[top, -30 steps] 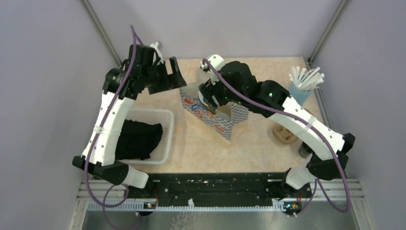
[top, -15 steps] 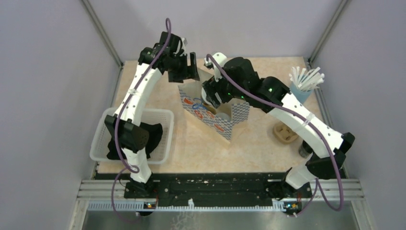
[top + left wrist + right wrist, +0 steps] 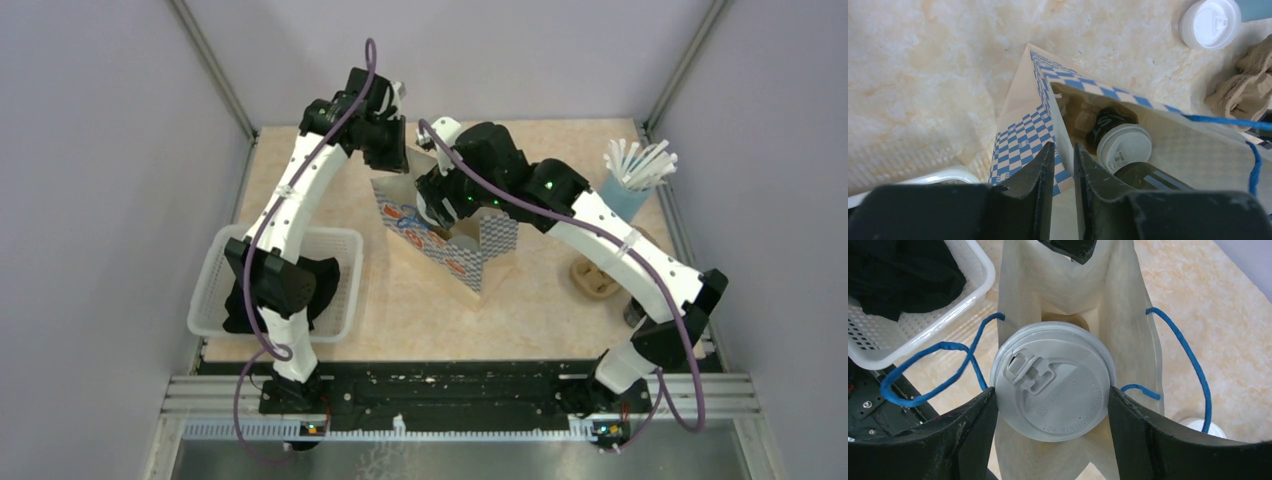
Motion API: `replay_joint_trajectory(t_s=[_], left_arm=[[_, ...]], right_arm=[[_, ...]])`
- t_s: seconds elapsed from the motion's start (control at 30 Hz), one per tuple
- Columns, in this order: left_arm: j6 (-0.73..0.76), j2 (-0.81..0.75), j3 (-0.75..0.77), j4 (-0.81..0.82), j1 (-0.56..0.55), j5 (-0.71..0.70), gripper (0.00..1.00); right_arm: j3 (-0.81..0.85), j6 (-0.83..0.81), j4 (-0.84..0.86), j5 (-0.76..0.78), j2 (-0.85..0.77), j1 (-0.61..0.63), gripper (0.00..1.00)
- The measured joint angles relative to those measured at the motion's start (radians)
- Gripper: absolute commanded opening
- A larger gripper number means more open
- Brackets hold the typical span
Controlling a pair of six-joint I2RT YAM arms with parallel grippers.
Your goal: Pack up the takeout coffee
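A takeout coffee cup with a pale grey lid (image 3: 1050, 382) hangs in the open mouth of a blue-checked paper bag (image 3: 470, 255). My right gripper (image 3: 1053, 390) is shut on the cup, one finger on either side of the lid. The left wrist view shows another lidded cup down inside the bag (image 3: 1023, 140). My left gripper (image 3: 1064, 146) sits at the bag's far end (image 3: 398, 158), shut on the bag's upper wall, with one finger inside and one outside. The bag's blue handles (image 3: 938, 375) hang loose.
A white basket (image 3: 345, 240) holding black cloth sits left of the bag. A blue cup of white straws (image 3: 635, 175) stands at the back right, and a brown cardboard carrier (image 3: 595, 280) lies nearer. A loose white lid (image 3: 1210, 22) rests on the table.
The left arm swung from the bag's left over to its far end, and its jaws closed on the bag's wall. The right gripper stayed over the bag with the cup.
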Motion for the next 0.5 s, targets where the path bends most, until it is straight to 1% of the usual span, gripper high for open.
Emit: replay_joint_trajectory(t_s=[0.13,0.2,0.23,0.3,0.4,0.43,0.5], left_arm=[[0.017,0.017,0.024,0.0,-0.003,0.0,0.18],[0.021,0.021,0.036,0.002,-0.003,-0.002,0.19],[0.022,0.021,0.041,0.002,-0.003,-0.004,0.24],[0.021,0.021,0.047,0.001,-0.004,-0.004,0.39],[0.017,0.024,0.05,-0.01,-0.009,-0.004,0.54],[0.018,0.025,0.05,-0.013,-0.011,-0.005,0.59],[0.017,0.027,0.049,-0.02,-0.026,-0.019,0.62]], right_arm=[[0.0,-0.004,-0.014,0.0,0.022,0.0,0.63],[0.0,-0.004,-0.016,0.0,0.027,0.0,0.63],[0.0,-0.004,-0.016,0.0,0.027,0.0,0.63],[0.001,-0.003,-0.016,0.0,0.027,0.0,0.63],[0.002,-0.003,-0.015,0.0,0.027,0.0,0.63],[0.002,-0.002,-0.015,-0.001,0.027,0.0,0.63],[0.002,-0.002,-0.014,-0.001,0.027,0.0,0.63]])
